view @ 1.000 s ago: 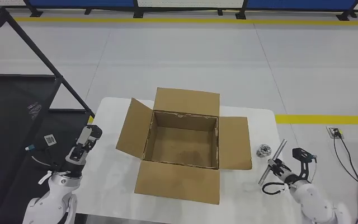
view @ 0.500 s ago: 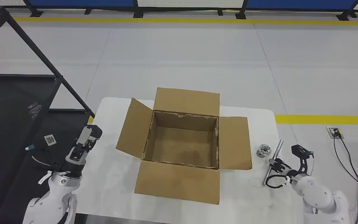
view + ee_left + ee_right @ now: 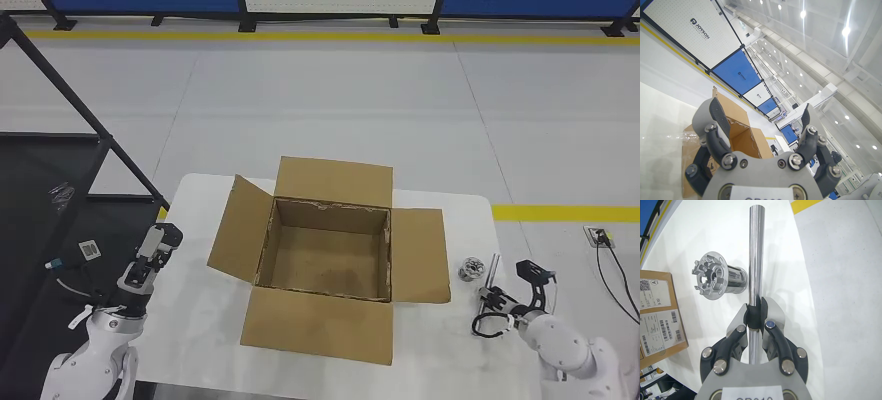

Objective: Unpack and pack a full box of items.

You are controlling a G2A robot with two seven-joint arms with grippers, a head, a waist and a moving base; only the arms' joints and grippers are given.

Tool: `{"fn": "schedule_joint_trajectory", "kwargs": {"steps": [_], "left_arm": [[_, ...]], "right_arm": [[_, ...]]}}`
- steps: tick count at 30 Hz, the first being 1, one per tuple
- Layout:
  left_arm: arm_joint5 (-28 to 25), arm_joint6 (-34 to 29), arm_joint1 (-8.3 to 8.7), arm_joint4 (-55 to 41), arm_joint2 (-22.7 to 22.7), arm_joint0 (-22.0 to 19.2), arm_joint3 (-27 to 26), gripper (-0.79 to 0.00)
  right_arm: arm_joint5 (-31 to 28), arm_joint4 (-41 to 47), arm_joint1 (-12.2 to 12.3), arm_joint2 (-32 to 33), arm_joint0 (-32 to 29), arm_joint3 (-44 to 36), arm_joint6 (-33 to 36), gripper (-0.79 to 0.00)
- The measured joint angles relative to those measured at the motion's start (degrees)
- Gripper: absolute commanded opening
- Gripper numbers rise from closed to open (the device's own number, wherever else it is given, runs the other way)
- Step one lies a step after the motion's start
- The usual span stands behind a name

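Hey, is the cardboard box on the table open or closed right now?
Open. In the top view, the cardboard box has all four flaps spread outward, and its bare inner floor shows.
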Motion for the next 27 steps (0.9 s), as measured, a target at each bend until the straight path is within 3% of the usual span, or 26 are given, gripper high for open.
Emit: {"fn": "schedule_joint_trajectory", "kwargs": {"steps": [4,8,10,27], "left_arm": [[0.00,0.00,0.00,0.00,0.00,0.00,0.00,0.000],[0.00,0.00,0.00,0.00,0.00,0.00,0.00,0.000],[0.00,0.00,0.00,0.00,0.00,0.00,0.00,0.000],[0.00,0.00,0.00,0.00,0.00,0.00,0.00,0.000]], "right_arm": [[0.72,-0.24,0.26,-0.95,0.29,0.08,0.20,-0.785],[1.45,-0.28,0.53,-1.75,0.48,0.08,0.21,-0.659],[1.79,-0.42,0.67,-2.01,0.54,0.04,0.45,-0.634],[2.89,1.76,1.88,-2.36,-1.32,-2.63,-0.48,-0.545]]}}
